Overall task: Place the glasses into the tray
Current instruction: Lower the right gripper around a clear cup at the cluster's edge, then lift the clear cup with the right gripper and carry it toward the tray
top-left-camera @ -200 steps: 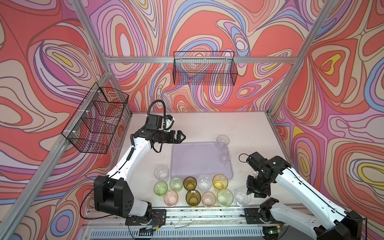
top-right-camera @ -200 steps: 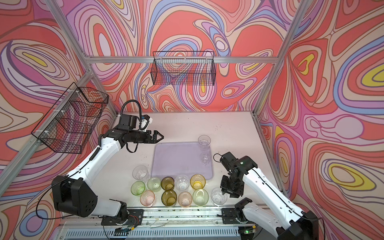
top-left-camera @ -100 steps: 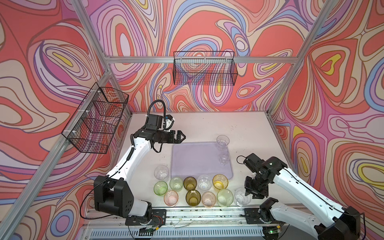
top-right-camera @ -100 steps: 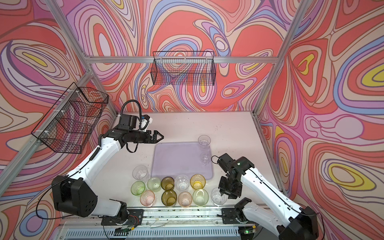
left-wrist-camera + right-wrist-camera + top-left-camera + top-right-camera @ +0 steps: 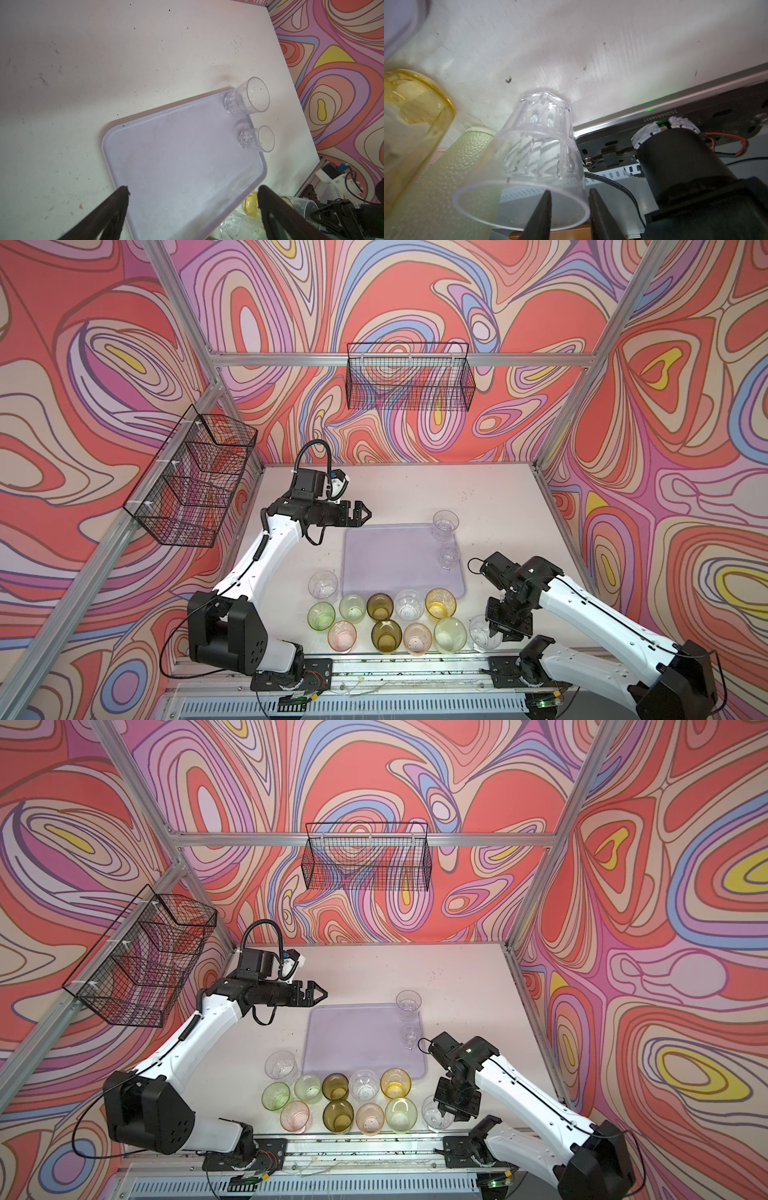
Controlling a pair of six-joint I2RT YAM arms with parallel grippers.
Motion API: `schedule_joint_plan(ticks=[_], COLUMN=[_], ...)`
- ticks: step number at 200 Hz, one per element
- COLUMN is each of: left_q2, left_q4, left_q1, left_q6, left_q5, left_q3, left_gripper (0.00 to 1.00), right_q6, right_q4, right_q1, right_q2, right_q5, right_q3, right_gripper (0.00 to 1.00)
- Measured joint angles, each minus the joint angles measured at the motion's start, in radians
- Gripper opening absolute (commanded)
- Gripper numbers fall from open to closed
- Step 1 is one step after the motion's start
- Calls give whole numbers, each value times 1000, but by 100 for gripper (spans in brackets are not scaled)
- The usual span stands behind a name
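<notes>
Right wrist view: right gripper (image 5: 570,192) jaws narrowly apart, set astride rim of clear glass (image 5: 533,153) near bench (image 5: 415,493) front edge; grip cannot be told. Left gripper (image 5: 365,513) spread wide, empty, near tray (image 5: 386,560) far-left corner.

right hand (image 5: 445,1110) at clear glass (image 5: 431,1115), lilac tray (image 5: 353,1042)

This is a robotics lab test cell: a white tabletop (image 5: 415,493) boxed in by an aluminium frame (image 5: 399,359), with 3 walls (image 5: 374,290) covered in a printed red, lilac and yellow swirl pattern. The left arm (image 5: 266,556) and right arm (image 5: 602,616) are mounted on a metal rail (image 5: 415,666) in front, exposed wiring (image 5: 315,679) by their bases. A black wire basket (image 5: 409,377) hangs on the back wall, another basket (image 5: 191,477) on the side wall.
</notes>
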Motion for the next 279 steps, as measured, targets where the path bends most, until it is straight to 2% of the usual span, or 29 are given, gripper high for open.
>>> schedule_joint_plan(ticks=[209, 279], left_q2=[0, 0], left_q4=[0, 0], left_q1=[0, 0], left_q6=[0, 0], left_q5=[0, 0], left_q3=[0, 0], left_gripper=[99, 99], right_q6=[11, 18], right_q4=[8, -20], right_q1=[3, 3], right_q2=[-1, -5], right_q5=[68, 128], right_q3=[16, 76], right_gripper=[0, 0])
